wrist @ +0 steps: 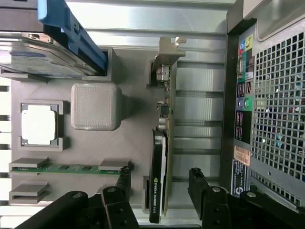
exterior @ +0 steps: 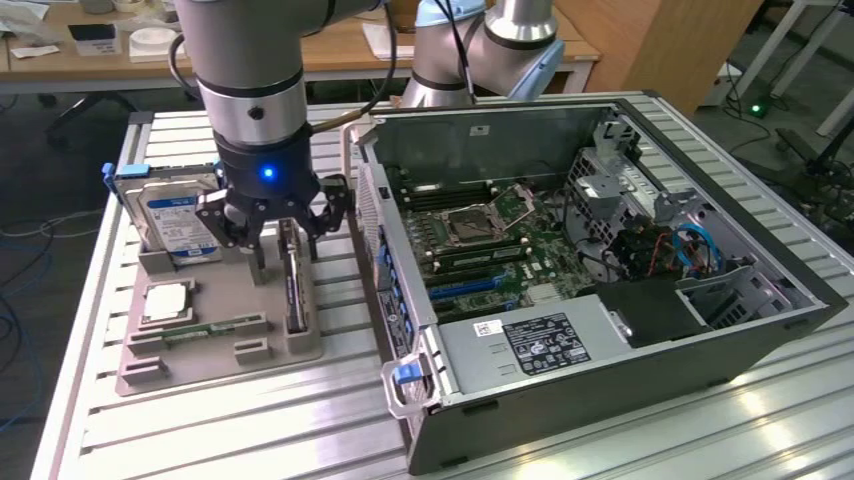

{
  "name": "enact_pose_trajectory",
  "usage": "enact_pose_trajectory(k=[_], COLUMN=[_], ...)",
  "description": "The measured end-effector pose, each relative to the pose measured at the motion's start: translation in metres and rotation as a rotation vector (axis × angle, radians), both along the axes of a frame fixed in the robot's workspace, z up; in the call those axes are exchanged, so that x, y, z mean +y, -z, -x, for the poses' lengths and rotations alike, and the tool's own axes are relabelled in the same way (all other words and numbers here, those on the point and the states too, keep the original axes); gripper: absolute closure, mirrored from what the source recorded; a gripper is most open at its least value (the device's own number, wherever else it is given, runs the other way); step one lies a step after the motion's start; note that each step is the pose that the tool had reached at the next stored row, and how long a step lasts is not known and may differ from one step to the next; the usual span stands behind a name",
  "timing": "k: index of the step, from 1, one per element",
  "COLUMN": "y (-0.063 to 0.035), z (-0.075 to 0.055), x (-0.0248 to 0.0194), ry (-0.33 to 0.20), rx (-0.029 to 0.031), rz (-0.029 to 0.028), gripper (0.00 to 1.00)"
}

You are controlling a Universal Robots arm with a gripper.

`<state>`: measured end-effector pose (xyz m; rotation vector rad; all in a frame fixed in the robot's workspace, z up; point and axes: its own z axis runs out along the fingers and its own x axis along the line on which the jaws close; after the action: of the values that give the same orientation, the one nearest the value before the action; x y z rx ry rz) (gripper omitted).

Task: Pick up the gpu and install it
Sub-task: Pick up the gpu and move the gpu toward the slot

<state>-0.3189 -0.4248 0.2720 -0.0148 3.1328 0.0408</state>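
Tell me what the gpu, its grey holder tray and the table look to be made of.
gpu: black cooler looks like matte plastic, on a thin greenish board, probably laminate; its end bracket is bare silvery sheet metal. Holder tray: matte grey, finely textured, probably printed plastic. Table: ribbed silver slats catching glare, likely aluminium.

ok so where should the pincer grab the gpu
Probably across its thin upper edge, from straight above. The gpu stands on edge in the grey holder, flat faces out sideways, so the open pincer can close on the cooler and board faces.
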Motion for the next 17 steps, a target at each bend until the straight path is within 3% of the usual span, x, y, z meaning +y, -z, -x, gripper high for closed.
enact_pose_trajectory(k=[1, 5, 17], y=[0.0007, 0.0066, 0.0283], z=[0.0, 0.0, -0.001], x=[0.001, 0.0059, 0.0063], ry=[0.001, 0.005, 0.06], rx=[0.0001, 0.0, 0.0003], rz=[0.0027, 0.0033, 0.0043], gripper=[0.4, 0.4, 0.4])
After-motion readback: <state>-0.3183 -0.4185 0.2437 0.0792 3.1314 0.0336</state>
